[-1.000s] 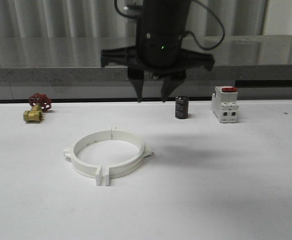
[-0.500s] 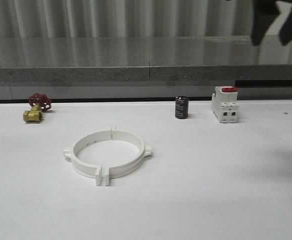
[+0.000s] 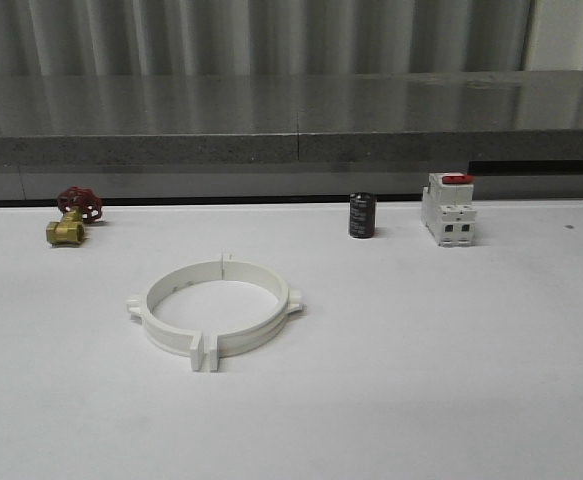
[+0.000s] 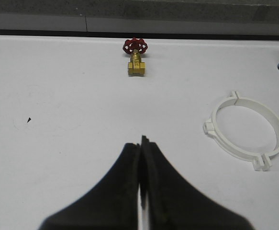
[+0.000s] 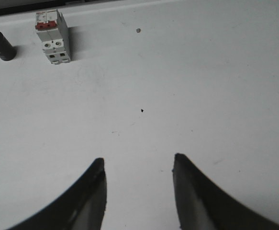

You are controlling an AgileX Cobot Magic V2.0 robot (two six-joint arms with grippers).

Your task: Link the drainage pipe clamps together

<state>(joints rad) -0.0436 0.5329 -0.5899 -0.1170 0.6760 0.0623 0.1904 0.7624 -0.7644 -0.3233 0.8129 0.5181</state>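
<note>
The drainage pipe clamps lie flat on the white table, a little left of the middle of the front view. The two white half-rings are put together as one wide ring. Their flat end tabs meet at the near side, low in the frame, and again at the far side, and one small lug stands out at the left and one at the right of the ring. In the left wrist view the same ring is at the right side of the frame, lying free with nothing touching it.

In the upper left of the front view there is a brass valve with a red handwheel. Right of centre, near the back edge of the table, a small black cylinder stands upright, and just to its right stands a white breaker with a red switch on top.

The left gripper has its two dark fingers pressed together and holds nothing. The right gripper has its fingers spread apart over bare table, also holding nothing.
</note>
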